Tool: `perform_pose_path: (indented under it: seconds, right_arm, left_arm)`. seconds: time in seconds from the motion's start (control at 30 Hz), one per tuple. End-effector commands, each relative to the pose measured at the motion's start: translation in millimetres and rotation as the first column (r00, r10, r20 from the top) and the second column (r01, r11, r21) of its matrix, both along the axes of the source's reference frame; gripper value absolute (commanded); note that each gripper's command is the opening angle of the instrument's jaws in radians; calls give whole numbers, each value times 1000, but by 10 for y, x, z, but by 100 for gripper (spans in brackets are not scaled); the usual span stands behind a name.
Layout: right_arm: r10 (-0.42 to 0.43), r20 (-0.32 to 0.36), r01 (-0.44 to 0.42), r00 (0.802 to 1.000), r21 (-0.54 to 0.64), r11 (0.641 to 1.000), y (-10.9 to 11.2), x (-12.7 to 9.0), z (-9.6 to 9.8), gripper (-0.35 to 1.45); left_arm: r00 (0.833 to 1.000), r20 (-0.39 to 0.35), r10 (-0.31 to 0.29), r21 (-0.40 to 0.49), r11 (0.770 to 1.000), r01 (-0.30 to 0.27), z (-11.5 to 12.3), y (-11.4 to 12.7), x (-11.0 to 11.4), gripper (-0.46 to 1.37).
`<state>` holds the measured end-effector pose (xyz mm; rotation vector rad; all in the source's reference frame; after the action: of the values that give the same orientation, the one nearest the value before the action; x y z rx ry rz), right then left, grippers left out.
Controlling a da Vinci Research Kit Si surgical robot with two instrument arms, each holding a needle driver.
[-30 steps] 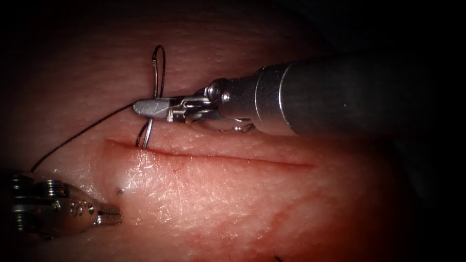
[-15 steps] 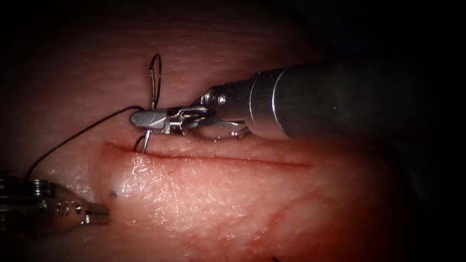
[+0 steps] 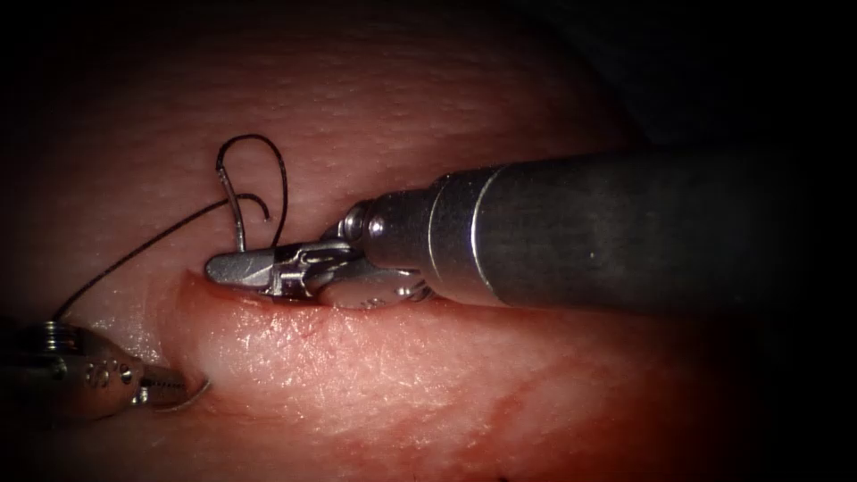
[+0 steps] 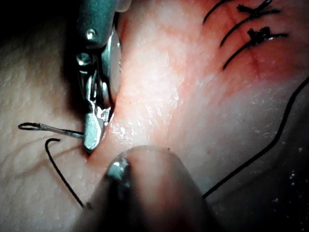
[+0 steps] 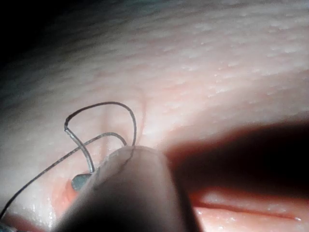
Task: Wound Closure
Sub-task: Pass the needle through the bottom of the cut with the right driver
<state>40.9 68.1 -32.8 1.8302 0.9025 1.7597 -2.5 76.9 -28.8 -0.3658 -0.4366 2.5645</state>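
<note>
Since a second ago my right gripper (image 3: 234, 267) has dropped from above the cut (image 3: 295, 308) down onto its left end, carrying the needle (image 3: 234, 214) with it; my left gripper (image 3: 170, 387) has drifted slightly left. The needle's lower part, which stood at the cut's edge before, is now mostly hidden behind the jaws.

My right gripper is clamped on the needle low on its curve. The upper part of the needle rises above the jaws over the tissue (image 3: 402, 107), on the far side of the cut. The tip has come out of the skin on the near side of the cut, by my left gripper's jaws.

The thread (image 3: 134, 254) leaves the needle's upper end, curls in a loop above the jaws, and runs down and left toward my left gripper, which looks closed and empty, resting on the near side of the cut.

From the left wrist view, finished stitches (image 4: 251, 34) cross the cut further along.
</note>
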Motion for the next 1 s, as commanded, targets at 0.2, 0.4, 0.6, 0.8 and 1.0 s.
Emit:
perform_pose_path:
  seconds: [0.2,0.4,0.6,0.8,1.0]
  right_arm:
    - [-21,0,21,1000,10,1000,-12,4,-8,-35]
    - [120,62,-115,991,-68,991,17,-2,-1,-35]
    - [210,108,-158,972,-361,919,47,-19,18,10]
    - [249,131,-149,959,-515,844,58,-23,25,52]
    - [280,139,-121,950,-663,739,65,-20,22,69]
  left_arm:
    - [1000,6,3,8,1000,-3,0,0,0,-35]
    - [1000,6,3,8,1000,-3,0,0,0,-35]
    - [1000,5,2,7,1000,-2,0,-1,-1,-35]
    - [1000,6,6,5,1000,-6,1,-1,-1,-35]
    - [1000,6,6,5,1000,-6,0,-2,-1,-35]
